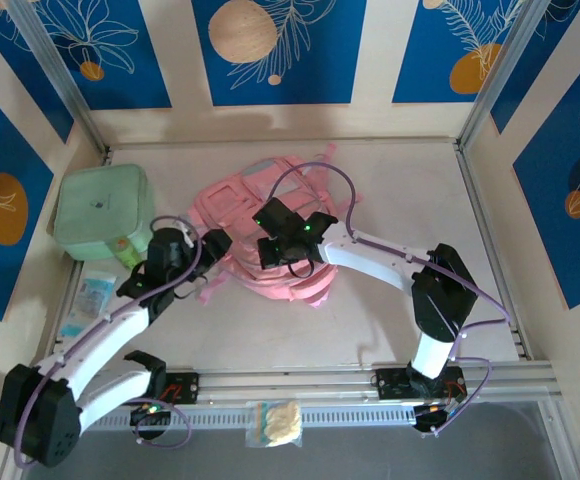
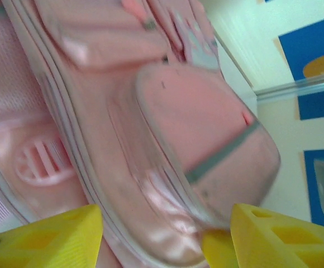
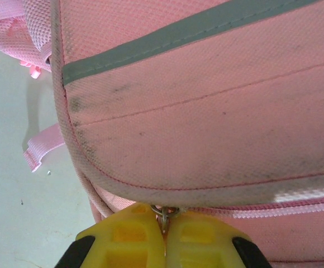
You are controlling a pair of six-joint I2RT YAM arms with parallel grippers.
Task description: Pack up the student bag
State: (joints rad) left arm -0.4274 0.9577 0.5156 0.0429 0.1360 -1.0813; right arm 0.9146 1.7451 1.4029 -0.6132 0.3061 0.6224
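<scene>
The student bag [image 1: 270,225], a large soft pink backpack, lies in the middle of the table with its straps spread out. My right gripper [image 1: 270,252] is at its near edge. In the right wrist view that gripper [image 3: 165,237] is shut on a small metal zip pull [image 3: 163,214], just under a pocket with a grey band [image 3: 179,39]. My left gripper [image 1: 216,246] is at the bag's left side. Its yellow fingers [image 2: 44,237] stand apart, open, with the bag's rounded seamed edge [image 2: 151,206] lying between them.
A mint-green square lidded case [image 1: 102,207] stands at the back left, close to the left arm. Two small packets [image 1: 92,295] lie near the table's left edge. A bagged snack [image 1: 278,422] lies in front of the rail between the arm bases.
</scene>
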